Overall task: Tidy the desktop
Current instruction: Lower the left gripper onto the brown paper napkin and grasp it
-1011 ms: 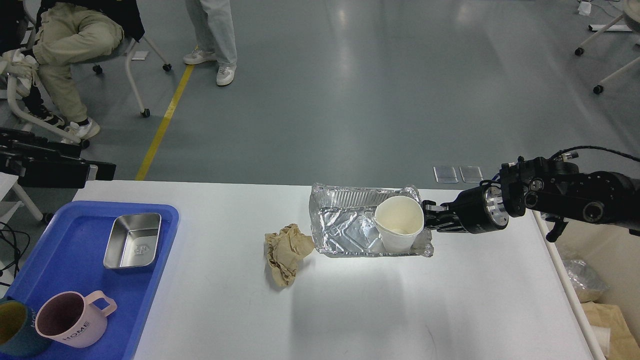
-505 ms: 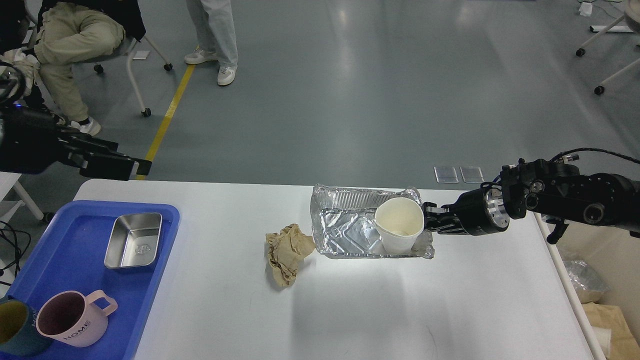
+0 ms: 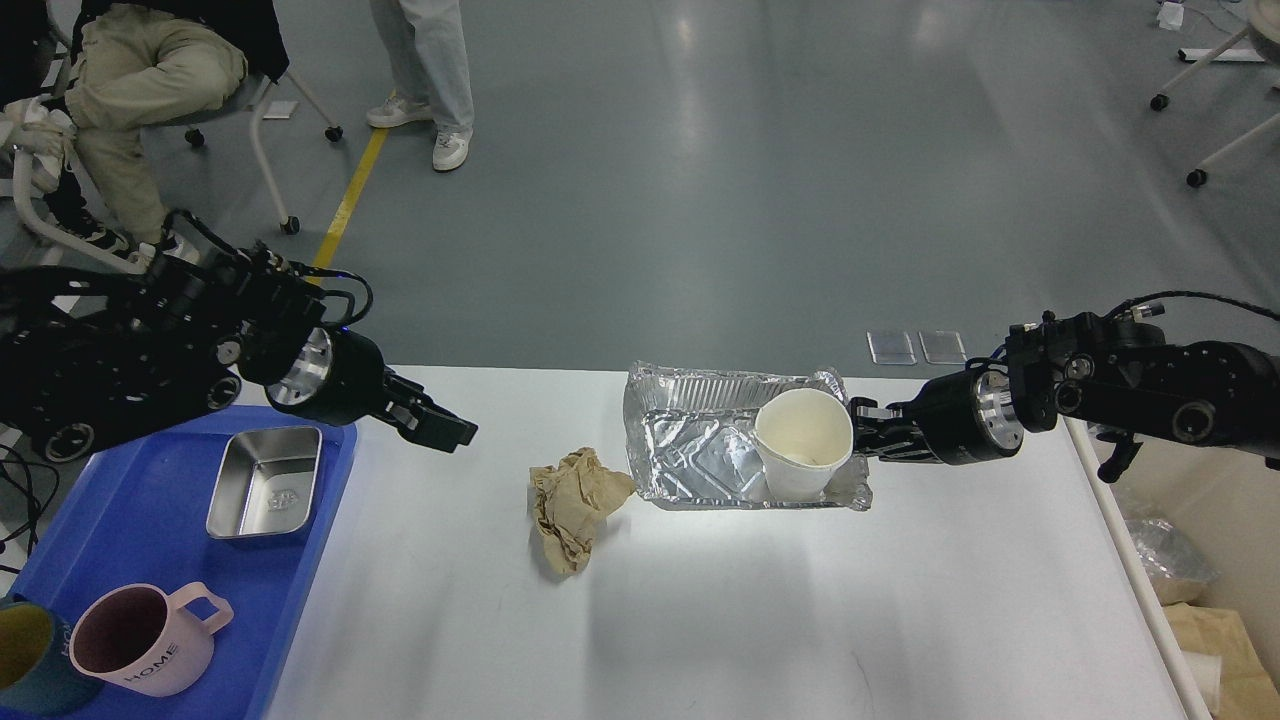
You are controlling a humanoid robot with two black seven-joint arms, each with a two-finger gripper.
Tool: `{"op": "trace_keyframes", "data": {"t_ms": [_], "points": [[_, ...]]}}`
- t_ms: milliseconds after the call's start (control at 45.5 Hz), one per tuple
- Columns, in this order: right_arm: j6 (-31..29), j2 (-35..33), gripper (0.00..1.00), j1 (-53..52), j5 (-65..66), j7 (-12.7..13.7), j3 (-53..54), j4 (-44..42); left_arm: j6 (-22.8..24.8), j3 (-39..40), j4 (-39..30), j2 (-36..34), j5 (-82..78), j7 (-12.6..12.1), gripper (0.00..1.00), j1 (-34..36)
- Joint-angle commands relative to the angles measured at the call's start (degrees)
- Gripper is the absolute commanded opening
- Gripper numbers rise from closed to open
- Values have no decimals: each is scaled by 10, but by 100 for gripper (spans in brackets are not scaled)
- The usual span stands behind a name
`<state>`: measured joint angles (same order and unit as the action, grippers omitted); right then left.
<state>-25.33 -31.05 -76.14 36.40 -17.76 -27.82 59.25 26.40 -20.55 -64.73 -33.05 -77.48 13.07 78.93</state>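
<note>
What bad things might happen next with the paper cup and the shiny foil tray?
The right gripper is at the rim of the white paper cup, which stands in a crumpled silver foil tray. Pulling sideways might tip the cup or drag the light tray along the white desktop.

The left gripper hangs above the desktop, pointing toward the crumpled brown paper. A low sweep could push it away instead of picking it up.
</note>
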Motion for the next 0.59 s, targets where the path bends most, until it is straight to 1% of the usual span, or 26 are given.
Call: {"op": "trace_keyframes", "data": {"t_ms": [0, 176, 330, 439, 571], "points": [[-2, -6, 0, -4, 0, 0, 0, 0, -4, 2, 50, 51, 0, -3, 84, -28], [-2, -6, 0, -8, -1, 0, 0, 0, -29, 1, 125, 130, 1, -4, 84, -59], [-3, -10, 0, -9, -1, 0, 1, 0, -38, -2, 197, 201, 7, -7, 86, -82], [-5, -15, 0, -10, -1, 0, 1, 0, -39, -5, 228, 245, 8, -7, 86, -98], [-5, -18, 0, -15, -1, 0, 1, 1, -39, -8, 250, 273, 7, -7, 87, -110]]}}
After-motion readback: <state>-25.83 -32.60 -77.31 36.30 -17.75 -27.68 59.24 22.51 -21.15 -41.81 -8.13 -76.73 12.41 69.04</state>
